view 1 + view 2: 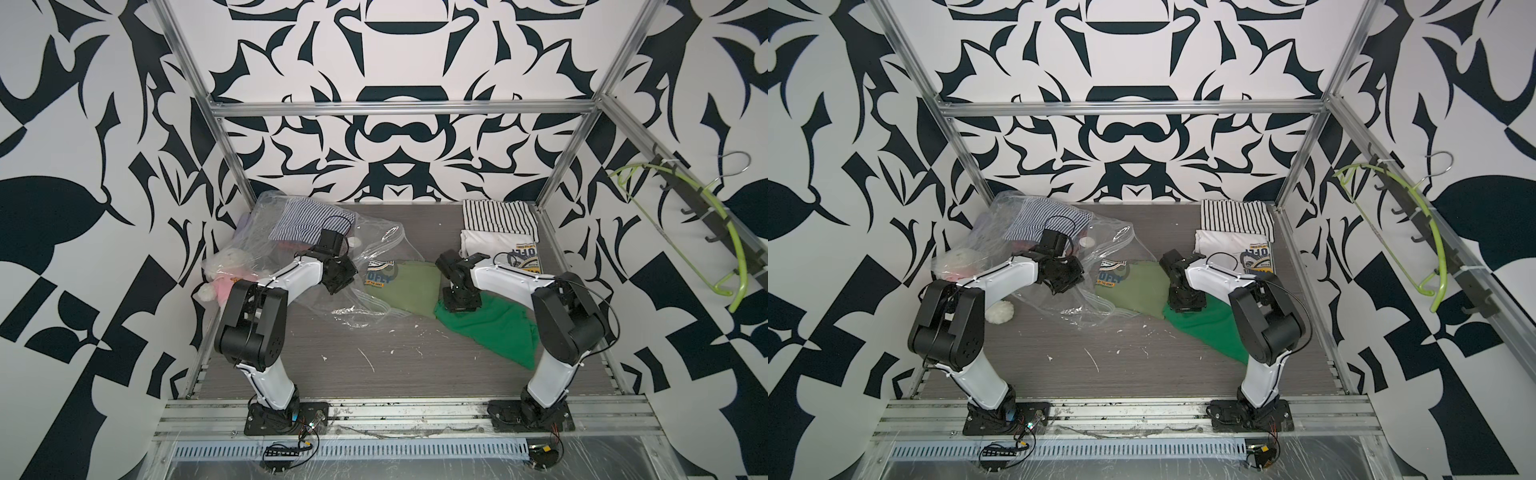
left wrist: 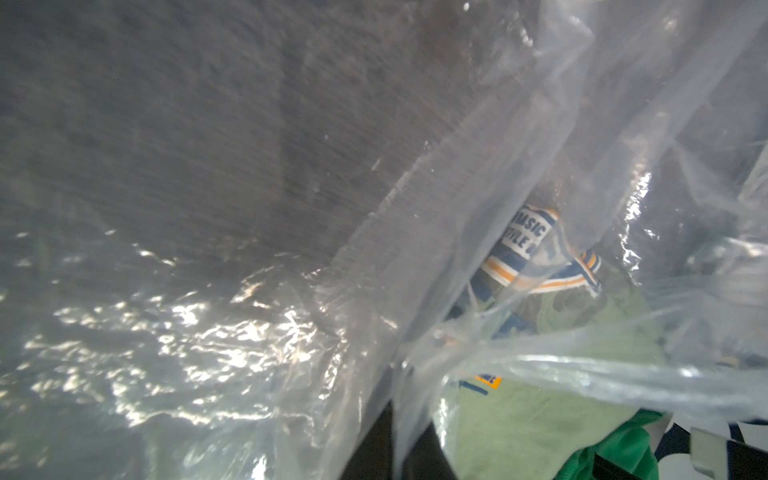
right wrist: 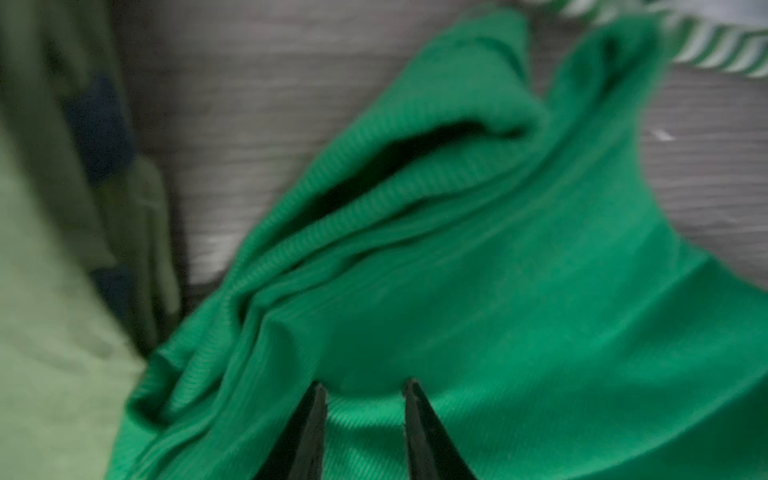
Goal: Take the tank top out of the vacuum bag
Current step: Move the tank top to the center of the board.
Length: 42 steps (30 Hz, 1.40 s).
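While left tool [image 1: 337, 286] clenches clear crinkly vacuum bag [image 1: 384, 237], we should raise released right tool [image 3: 364, 384] straight off green ribbed tank top [image 1: 494, 328].

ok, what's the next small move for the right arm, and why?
Probably lift the right gripper straight up and away. Its jaws stand apart over the green tank top, which lies on the table fully outside the vacuum bag; the left gripper is shut on the bag's plastic.
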Motion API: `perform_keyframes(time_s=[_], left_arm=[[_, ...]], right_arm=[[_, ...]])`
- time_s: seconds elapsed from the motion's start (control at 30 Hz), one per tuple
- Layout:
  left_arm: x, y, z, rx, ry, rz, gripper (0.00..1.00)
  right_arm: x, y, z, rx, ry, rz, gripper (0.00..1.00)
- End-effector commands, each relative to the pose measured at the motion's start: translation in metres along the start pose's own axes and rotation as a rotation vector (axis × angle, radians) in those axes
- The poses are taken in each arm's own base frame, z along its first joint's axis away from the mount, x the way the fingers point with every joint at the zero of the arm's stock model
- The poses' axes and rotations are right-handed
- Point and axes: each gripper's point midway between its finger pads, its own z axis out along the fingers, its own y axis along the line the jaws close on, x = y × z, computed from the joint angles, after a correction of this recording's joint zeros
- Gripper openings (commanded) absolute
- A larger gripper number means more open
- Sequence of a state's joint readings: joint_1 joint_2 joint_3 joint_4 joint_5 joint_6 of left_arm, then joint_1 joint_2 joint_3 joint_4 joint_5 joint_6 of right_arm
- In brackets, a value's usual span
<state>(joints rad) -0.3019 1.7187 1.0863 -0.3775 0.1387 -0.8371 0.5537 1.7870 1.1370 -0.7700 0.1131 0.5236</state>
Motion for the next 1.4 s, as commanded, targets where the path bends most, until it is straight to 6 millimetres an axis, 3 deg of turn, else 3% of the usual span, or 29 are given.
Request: perform_keyframes(time_s=[0.0,0.17,0.27,0.4,0.47,0.57,0.67,0.83,1.0,1.17,1.37], left_arm=[[-0.003,0.004,0.003,-0.013,0.001,-0.001,0.00],[-0.002,0.003,0.006,-0.001,0.008,-0.008,0.00],[-0.001,0.002,0.005,0.003,0.006,-0.008,0.00],[-0.001,0.001,0.006,0.008,0.010,-0.007,0.00],[-0.001,0.001,0.006,0.009,0.011,-0.007,0.00],[-0.001,0.000,0.005,0.012,0.008,-0.007,0.00],[-0.001,0.001,0.005,0.010,0.006,-0.008,0.00],[0.000,0.003,0.006,0.007,0.011,-0.007,0.00],[0.000,0.003,0.006,0.006,0.009,-0.009,0.00],[0.000,0.004,0.006,-0.001,0.010,-0.006,0.00],[0.000,0.004,0.007,-0.002,0.011,-0.009,0.00]], right_arm=[[0.015,0.015,-0.012,-0.032,-0.009,-0.023,0.35],[0.052,0.015,-0.022,-0.034,0.041,-0.062,0.37],[0.058,0.007,-0.039,-0.036,0.009,-0.044,0.40],[0.045,-0.004,-0.069,-0.072,-0.130,0.070,0.70],[0.044,-0.017,-0.072,-0.070,-0.154,0.201,0.77],[0.050,-0.035,-0.063,-0.080,-0.139,0.402,0.82],[0.055,-0.043,-0.050,-0.105,-0.123,0.489,0.83],[0.063,-0.049,-0.021,-0.169,-0.049,0.535,0.82],[0.062,-0.069,-0.005,-0.102,-0.012,0.466,0.79],[0.052,-0.099,-0.004,-0.042,0.018,0.415,0.76],[0.018,-0.133,0.000,-0.040,-0.021,0.409,0.76]])
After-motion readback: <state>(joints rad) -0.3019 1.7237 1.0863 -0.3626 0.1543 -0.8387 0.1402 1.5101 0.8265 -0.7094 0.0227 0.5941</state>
